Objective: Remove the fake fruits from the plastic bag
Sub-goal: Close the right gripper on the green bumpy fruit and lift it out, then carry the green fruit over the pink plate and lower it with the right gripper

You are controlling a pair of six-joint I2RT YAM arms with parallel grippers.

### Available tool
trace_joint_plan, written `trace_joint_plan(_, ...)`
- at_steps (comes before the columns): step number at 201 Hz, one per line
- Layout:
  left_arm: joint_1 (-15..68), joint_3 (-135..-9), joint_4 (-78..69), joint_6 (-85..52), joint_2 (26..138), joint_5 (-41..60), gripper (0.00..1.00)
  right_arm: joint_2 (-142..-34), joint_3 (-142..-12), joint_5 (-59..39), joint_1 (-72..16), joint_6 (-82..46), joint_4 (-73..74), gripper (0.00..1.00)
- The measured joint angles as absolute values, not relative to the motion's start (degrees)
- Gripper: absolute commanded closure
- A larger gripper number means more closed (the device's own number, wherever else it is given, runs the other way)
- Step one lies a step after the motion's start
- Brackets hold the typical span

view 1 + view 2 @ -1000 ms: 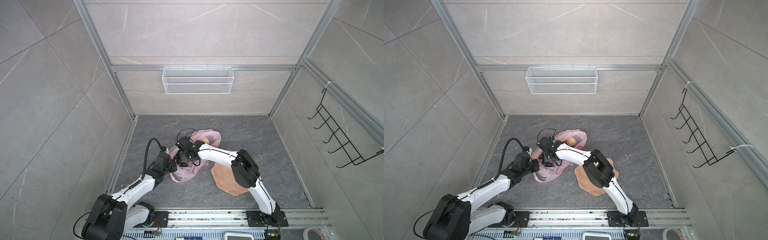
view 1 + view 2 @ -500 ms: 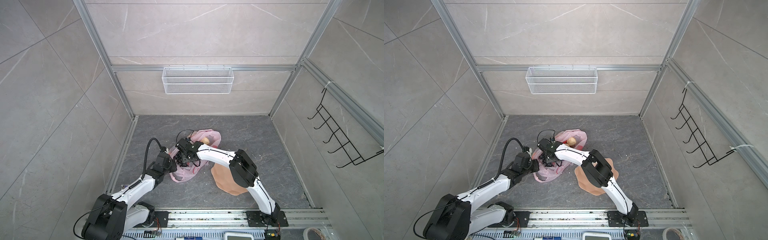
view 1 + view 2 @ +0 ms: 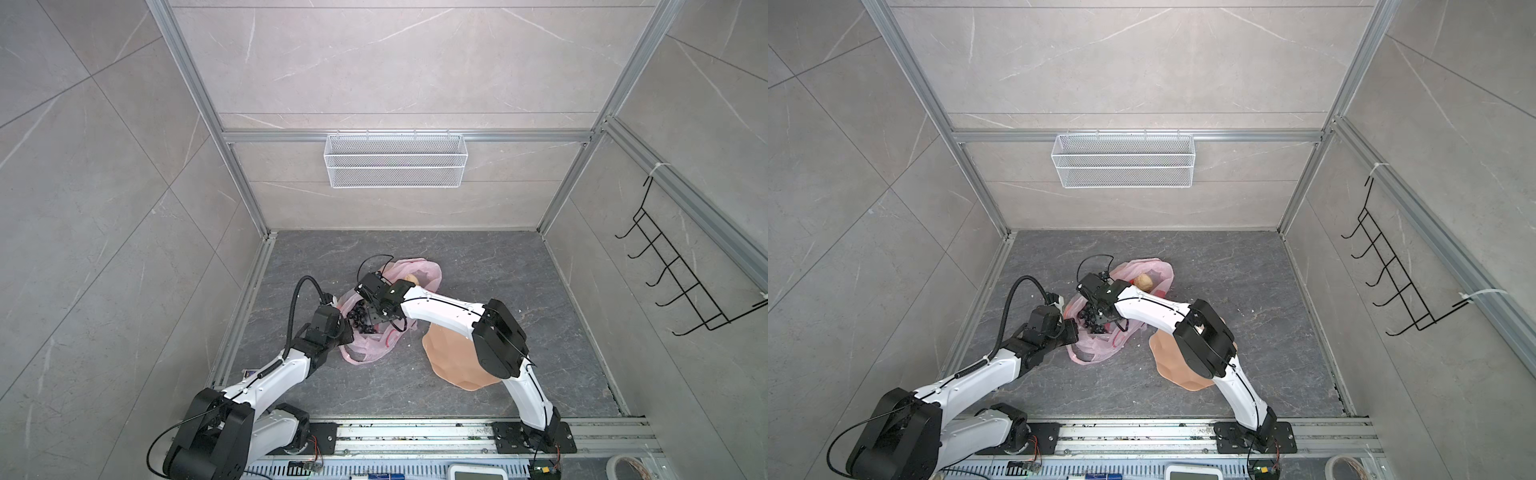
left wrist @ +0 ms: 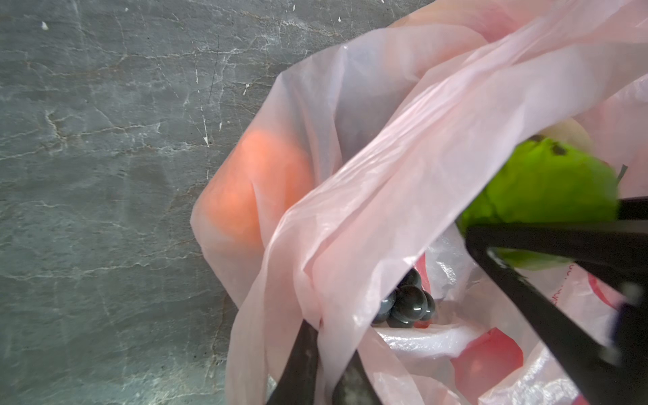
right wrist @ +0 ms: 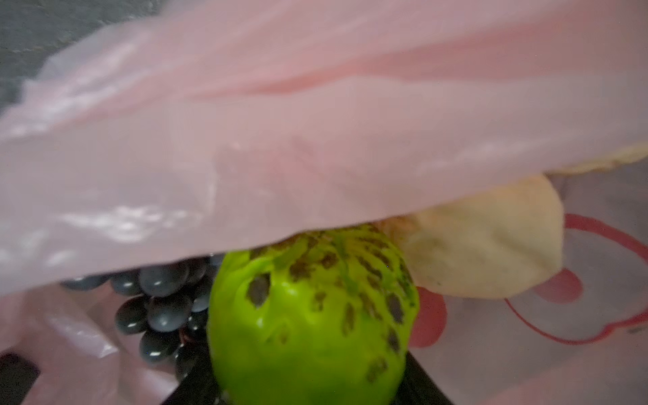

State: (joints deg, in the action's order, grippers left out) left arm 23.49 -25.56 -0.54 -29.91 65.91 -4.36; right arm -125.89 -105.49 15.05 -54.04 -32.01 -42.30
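Plastic bag (image 4: 385,140) lies crumpled on the grey floor (image 3: 478,266). My left gripper (image 4: 328,345) pinches a fold of its film, jaws pressed together. My right gripper (image 5: 308,378) is inside the mouth, jaws flanking the green flecked ball (image 5: 308,315); clamped or not, I cannot tell. Grape bunch (image 5: 157,308) and beige lump (image 5: 484,252) touch the ball, all bagged.

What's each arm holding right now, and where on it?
The left gripper pinches a gathered fold of the plastic bag by its opening. On the right gripper, jaws flank the green fruit at its sides; clamped or not cannot be told.
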Motion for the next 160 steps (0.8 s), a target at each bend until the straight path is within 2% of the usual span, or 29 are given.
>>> trace_joint_plan(53, 23.5, -25.6, -0.5, -29.5, 65.9, -4.4, 0.90, -118.8, -104.5, 12.6, -54.0, -27.0, -45.8, 0.51)
trace_joint_plan(98, 23.5, -25.6, -0.5, -27.9, 65.9, -4.4, 0.90, -110.6, -101.4, 9.6, -53.5, -21.1, -54.5, 0.53)
trace_joint_plan(160, 23.5, -25.6, -0.5, -27.0, 66.0, -4.4, 0.90, -101.8, -91.2, 5.8, -47.1, -16.0, -66.5, 0.54)
